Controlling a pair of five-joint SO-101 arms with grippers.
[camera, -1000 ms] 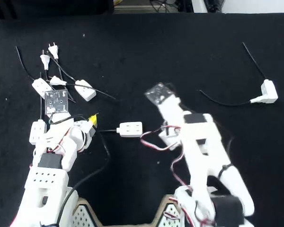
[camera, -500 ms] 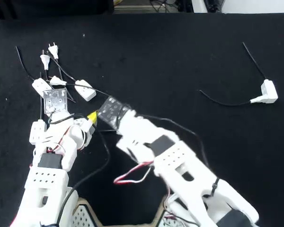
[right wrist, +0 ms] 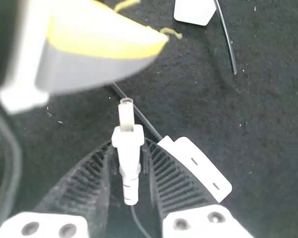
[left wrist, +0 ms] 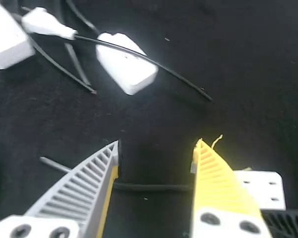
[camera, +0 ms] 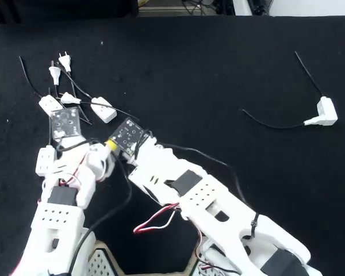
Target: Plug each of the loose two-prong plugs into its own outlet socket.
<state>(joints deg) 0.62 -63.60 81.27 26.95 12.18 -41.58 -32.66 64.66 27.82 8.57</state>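
Overhead: left arm (camera: 60, 201) stands at the near-left of the black table (camera: 218, 69). Right arm (camera: 184, 184) slants across to it, wrists close together. Three loose plugs (camera: 54, 72) lie far left, cube sockets (camera: 103, 109) near them. An angled plug (camera: 325, 112) lies well apart, far right.

Left wrist: left gripper (left wrist: 156, 148) spread wide, nothing gripped. A black cable (left wrist: 149, 187) crosses between its fingers. A flat socket (left wrist: 260, 186) sits just beside the yellow finger (left wrist: 213, 173).

Right wrist: right gripper (right wrist: 128, 146) clamped narrow on a white plug (right wrist: 126, 134), prongs pointing away from the wrist. The flat socket lies just beside one finger.
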